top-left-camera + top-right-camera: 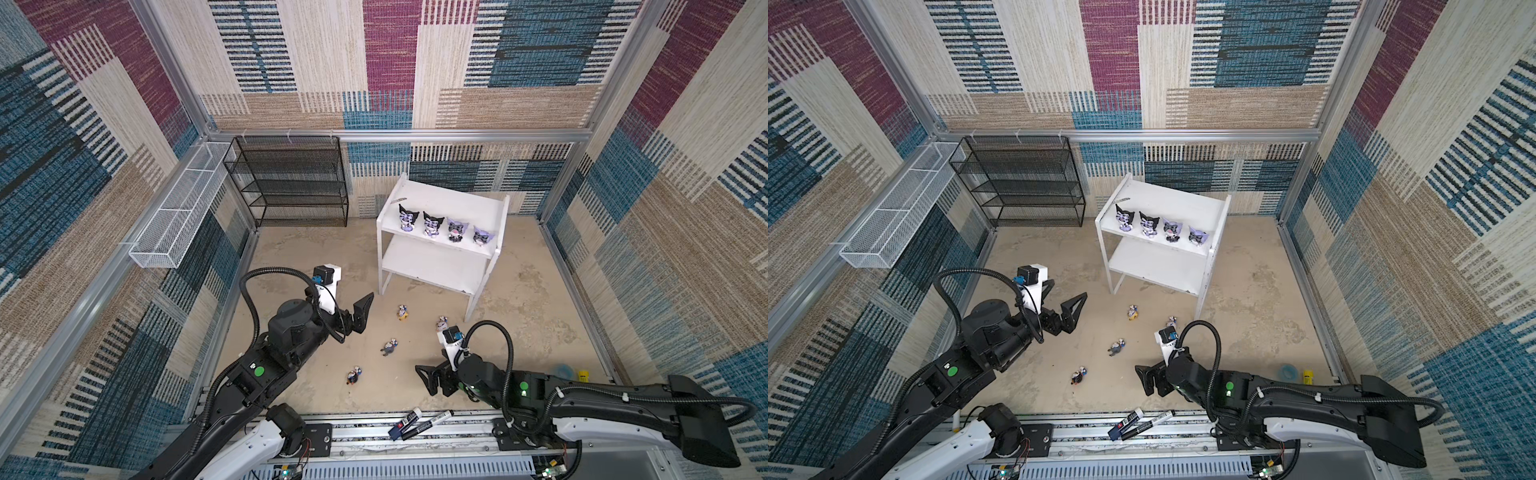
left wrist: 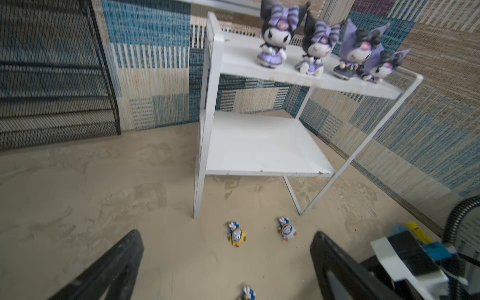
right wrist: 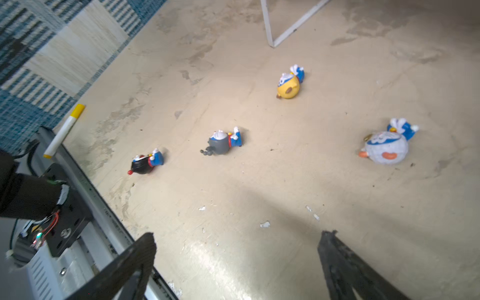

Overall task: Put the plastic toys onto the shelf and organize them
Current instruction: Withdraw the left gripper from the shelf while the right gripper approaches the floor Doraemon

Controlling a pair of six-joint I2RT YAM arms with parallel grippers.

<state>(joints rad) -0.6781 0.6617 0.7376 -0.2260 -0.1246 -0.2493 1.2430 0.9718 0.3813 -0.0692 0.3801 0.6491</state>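
Observation:
The white shelf (image 1: 457,199) (image 1: 1179,199) stands at the back right of the floor. Several hooded plastic toys (image 1: 433,224) (image 2: 275,39) stand in a row along the front of its top tier; the lower tier (image 2: 259,145) is bare. Several smaller toys lie on the floor in front: a yellow one (image 1: 402,312) (image 3: 288,85), a white one (image 1: 441,322) (image 3: 387,148), a grey one (image 1: 390,347) (image 3: 223,142) and a black one (image 1: 354,375) (image 3: 145,163). My left gripper (image 1: 363,316) (image 2: 226,233) hangs open and empty left of them. My right gripper (image 1: 424,380) (image 3: 239,233) is open and empty near the front rail.
A black wire-mesh rack (image 1: 291,183) stands against the back wall, with a long white wire basket (image 1: 178,216) on the left wall. Two marker pens (image 1: 415,422) lie on the front rail. A yellow-capped marker (image 3: 65,130) and small blue and yellow items (image 1: 573,374) lie at the edges.

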